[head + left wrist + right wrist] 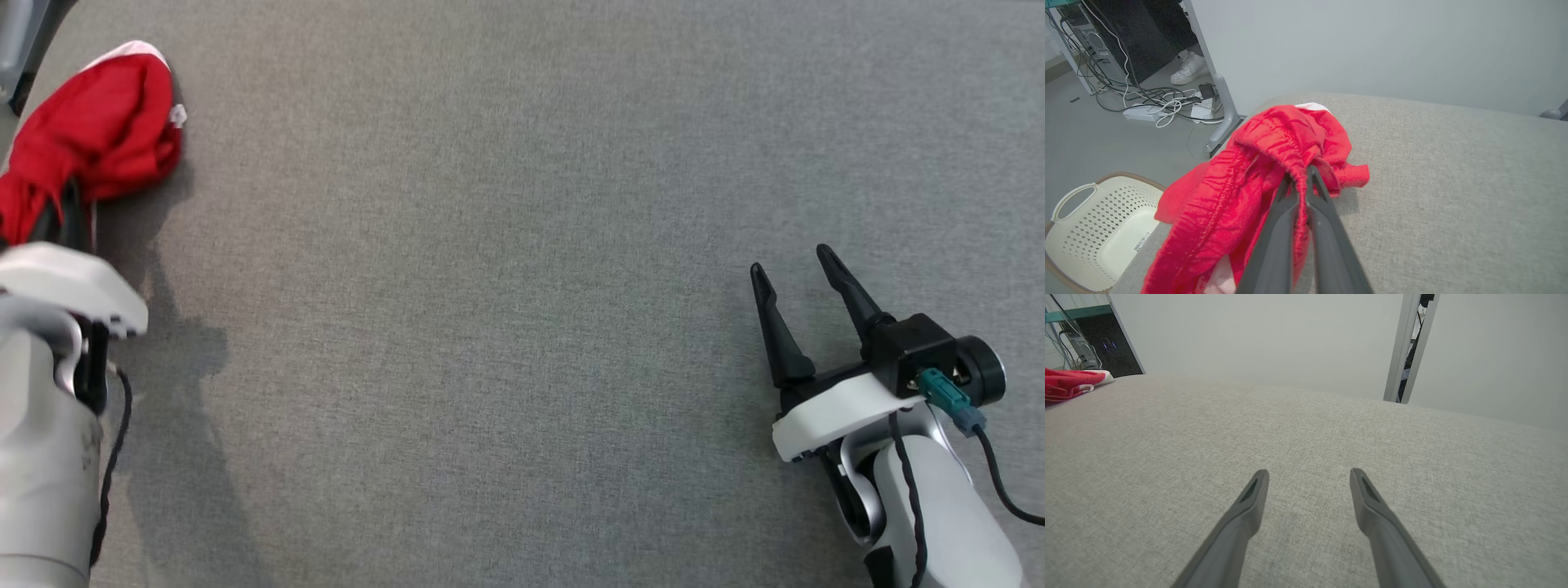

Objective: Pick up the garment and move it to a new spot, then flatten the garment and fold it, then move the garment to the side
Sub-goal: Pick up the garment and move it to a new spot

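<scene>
Red garment (pixel 102 122) bunched at the far left corner of the grey fabric worktop (pixel 506 286), white trim showing at its far edge. In the left wrist view part of it hangs over the worktop's left edge. Left end effector (pixel 1300 173) is clamped narrow on a gathered, ribbed fold of the garment, with cloth pinched between the two dark fingers and more red cloth draped down their left side. In the head view the fingers run up into the red pile.

Right end effector (pixel 790 261) is at the lower right, well apart from the garment. Its fingers are spread wide with nothing between them, above bare worktop. Middle of the worktop between the two arms is bare.

Off the worktop's left edge, on the floor: cream perforated laundry basket (pixel 1098 228) with a barcode label inside. Farther back are a grey desk leg (pixel 1224 106), a white power strip with tangled cables (pixel 1147 108) and a person's white sneaker (pixel 1188 67). Plain pale wall (pixel 1372 45) behind. Grey upright post (pixel 1404 347) past the far edge in the right wrist view.
</scene>
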Motion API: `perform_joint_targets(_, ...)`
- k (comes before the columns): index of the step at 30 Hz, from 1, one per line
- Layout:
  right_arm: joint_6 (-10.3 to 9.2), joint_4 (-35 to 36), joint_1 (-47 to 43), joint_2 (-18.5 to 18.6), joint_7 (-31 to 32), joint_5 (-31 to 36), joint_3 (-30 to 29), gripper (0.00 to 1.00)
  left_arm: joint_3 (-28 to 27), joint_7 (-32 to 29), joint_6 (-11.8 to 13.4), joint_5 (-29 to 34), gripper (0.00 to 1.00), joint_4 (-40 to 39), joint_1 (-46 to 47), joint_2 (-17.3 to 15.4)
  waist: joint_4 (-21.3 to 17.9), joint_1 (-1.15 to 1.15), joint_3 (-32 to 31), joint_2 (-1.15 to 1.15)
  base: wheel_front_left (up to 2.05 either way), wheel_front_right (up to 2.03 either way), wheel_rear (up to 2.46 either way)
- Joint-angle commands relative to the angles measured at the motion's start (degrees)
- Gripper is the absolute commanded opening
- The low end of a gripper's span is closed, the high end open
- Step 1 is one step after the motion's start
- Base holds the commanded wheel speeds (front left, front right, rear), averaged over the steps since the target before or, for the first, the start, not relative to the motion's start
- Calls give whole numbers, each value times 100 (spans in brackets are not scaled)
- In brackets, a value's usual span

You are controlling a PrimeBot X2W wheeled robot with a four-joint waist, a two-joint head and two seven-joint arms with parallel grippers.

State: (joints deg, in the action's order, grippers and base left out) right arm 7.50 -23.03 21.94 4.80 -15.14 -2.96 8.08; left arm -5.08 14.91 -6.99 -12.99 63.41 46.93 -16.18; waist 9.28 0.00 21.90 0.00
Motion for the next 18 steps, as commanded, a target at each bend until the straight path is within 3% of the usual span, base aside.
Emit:
perform_joint_targets(1, -2, -7, -53, 1, 1, -32, -23, 100, 36, 29, -12, 48, 0, -165, 148, -25, -30, 0, -117, 0, 0, 0, 0)
perform_joint_targets(6, -2, -70, -207, -114, 1, -184, -103, 100, 436, 30, -53, 302, 0, -1147, 223, 43, -187, 0, -454, 0, 0, 0, 0)
perform_joint_targets(9, -2, -112, -318, -159, 0, -315, -99, 100, 883, 30, -44, 235, 0, -1667, 153, 303, -448, 0, -737, 0, 0, 0, 0)
perform_joint_targets(18, -2, -145, -452, -166, 1, -764, 135, 100, 1870, 25, -45, -292, 0, -1998, -445, 1101, -1239, 0, -1113, 0, 0, 0, 0)
